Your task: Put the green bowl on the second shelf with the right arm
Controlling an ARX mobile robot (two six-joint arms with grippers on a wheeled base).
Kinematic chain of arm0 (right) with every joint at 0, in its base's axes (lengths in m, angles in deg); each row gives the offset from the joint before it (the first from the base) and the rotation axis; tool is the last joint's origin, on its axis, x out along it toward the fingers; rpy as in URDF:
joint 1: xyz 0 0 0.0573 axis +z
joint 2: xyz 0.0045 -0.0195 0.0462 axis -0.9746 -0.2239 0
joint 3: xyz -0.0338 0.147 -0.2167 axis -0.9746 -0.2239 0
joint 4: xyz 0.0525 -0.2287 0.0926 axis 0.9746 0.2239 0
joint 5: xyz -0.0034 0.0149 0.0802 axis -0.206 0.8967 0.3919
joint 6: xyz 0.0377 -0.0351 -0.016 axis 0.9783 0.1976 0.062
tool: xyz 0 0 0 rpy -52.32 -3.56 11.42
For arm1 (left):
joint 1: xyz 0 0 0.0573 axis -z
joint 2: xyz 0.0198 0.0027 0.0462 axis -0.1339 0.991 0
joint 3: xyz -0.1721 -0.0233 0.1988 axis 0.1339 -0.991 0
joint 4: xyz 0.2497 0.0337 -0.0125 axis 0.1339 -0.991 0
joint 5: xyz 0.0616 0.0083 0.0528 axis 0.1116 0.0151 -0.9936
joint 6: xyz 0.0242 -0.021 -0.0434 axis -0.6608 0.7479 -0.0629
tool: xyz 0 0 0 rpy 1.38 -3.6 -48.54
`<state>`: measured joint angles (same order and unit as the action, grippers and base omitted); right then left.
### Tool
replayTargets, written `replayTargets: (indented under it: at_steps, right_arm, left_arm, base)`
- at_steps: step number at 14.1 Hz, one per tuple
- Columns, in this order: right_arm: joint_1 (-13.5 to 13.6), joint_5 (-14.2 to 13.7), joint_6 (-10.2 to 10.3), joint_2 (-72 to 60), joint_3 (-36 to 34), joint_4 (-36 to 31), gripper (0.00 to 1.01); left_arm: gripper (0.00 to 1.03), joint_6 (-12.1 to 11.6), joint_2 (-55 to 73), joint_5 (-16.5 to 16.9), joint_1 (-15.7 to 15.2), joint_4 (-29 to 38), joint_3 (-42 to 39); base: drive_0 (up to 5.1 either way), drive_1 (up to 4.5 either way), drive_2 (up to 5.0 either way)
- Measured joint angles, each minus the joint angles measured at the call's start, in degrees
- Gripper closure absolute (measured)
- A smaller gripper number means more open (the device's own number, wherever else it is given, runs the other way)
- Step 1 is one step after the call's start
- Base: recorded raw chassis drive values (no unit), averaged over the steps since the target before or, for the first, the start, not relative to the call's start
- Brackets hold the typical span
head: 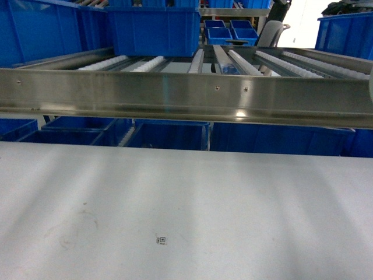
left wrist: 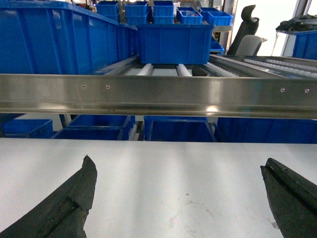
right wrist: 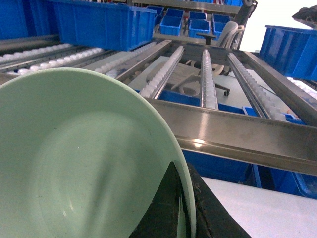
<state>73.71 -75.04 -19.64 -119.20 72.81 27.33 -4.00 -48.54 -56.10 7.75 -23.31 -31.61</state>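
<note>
Right wrist view: right tool [right wrist: 185, 213] grips green bowl [right wrist: 74, 158]

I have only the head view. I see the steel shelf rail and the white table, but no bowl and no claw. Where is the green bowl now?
Observer: The right wrist view shows the green bowl pinched by the right claw, one finger inside the rim and one outside.
Operator: Is it already on the second shelf?
Observer: No. It is on the near side of the second shelf, in front of the front rail, not on the rollers.
Operator: And the left claw?
Observer: The left claw is open and empty, above the white table.
</note>
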Motion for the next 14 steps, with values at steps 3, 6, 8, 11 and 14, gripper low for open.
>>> replayTargets:
  at_steps: [3,6,8,11,14]
  right_arm:
    - [1.46,-2.21,3.52,14.38,-4.26,8.02,0.99]
    - [5.01,-4.98,5.25,27.23,-7.48,16.11,0.99]
    - [12.96,-12.61,6.8,35.65,-11.34,20.55,0.99]
    - [13.51,-14.53,6.8,36.87,-12.09,20.79,0.99]
    - [13.49,-14.88,6.8,36.79,-12.09,20.9,0.99]
  left_arm:
    - [0.05,0.0,0.0,0.0,0.0,0.0,-0.02]
    - [0.05,0.0,0.0,0.0,0.0,0.0,0.0]
    - [0.05,0.0,0.0,0.0,0.0,0.02,-0.02]
    - [0.05,0.0,0.0,-0.02,0.0,0.02,0.0]
    - [0.05,-0.02,0.0,0.2,0.0,0.11,-0.02]
  base:
    - [0.0,0.0,0.0]
    - [0.0,0.0,0.0]
    - [0.0,0.0,0.0]
    - [0.0,0.0,0.0]
    - [0.0,0.0,0.0]
